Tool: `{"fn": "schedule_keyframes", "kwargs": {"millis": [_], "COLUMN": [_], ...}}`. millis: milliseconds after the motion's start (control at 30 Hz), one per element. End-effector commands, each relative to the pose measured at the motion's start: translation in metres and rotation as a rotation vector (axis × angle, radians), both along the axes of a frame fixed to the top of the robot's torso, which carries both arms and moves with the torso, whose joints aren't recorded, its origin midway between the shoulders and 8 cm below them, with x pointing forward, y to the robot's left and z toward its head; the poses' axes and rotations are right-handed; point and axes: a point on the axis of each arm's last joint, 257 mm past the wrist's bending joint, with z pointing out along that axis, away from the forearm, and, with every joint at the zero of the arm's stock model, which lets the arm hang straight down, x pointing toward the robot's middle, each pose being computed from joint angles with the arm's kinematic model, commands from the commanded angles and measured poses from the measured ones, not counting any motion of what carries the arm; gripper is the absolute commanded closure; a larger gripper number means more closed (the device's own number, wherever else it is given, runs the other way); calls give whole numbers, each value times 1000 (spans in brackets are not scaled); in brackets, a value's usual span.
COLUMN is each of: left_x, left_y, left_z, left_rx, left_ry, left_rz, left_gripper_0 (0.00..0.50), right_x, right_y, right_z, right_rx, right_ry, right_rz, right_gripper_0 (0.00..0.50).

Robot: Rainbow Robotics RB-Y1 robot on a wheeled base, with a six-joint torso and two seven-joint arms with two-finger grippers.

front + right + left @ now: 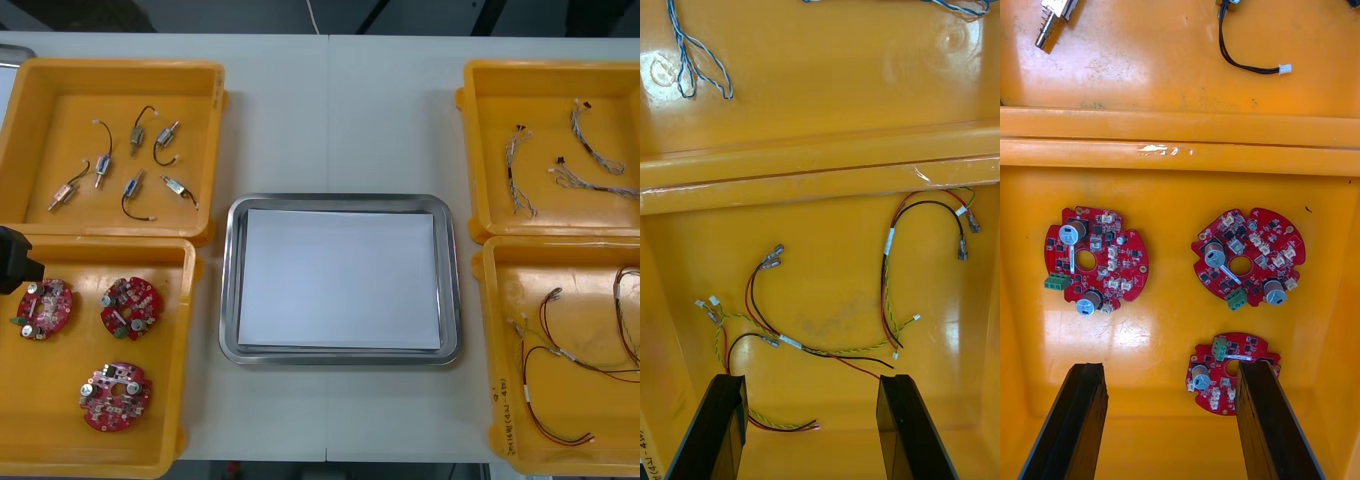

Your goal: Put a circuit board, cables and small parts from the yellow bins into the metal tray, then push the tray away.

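Left gripper: fingers spread wide with nothing between them, poised over the near yellow bin on the robot's left side. Three round red circuit boards lie flat on that bin's floor, apart from one another. The nearest board sits just beyond the fingertips and off the gripper's centre line, its edge partly hidden behind one finger. The other two lie farther out, toward the wall shared with the bin of small metal parts. Being round, the board presents no long axis, so in my judgement finger orientation matters little. What matters is a sideways correction to bring the board between the fingers before descent. Metal tray: white inside, nothing in it, at the table's middle, to the robot's right of the board bin. Right gripper: fingers likewise spread and holding nothing, above the near bin on the right, where red and yellow cables lie loosely tangled. Assessment: the left arm is the nearer one for the board, and no item is loaded yet.
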Motion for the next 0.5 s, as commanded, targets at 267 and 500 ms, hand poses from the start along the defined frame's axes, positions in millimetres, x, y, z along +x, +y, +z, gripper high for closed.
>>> {"fn": "schedule_keyframes", "kwargs": {"millis": [267,500], "left_x": [-3,-3], "left_y": [17,17], "left_z": [13,13], "left_rx": [98,98], "left_ry": [-18,-18], "left_rz": [-57,-57], "left_gripper_0": [0,0], "right_x": [-4,-4], "right_y": [-14,-14], "right_z": [14,14], "right_rx": [-52,-52], "right_ry": [-20,-20], "right_rz": [4,4], "right_gripper_0": [0,0]}}
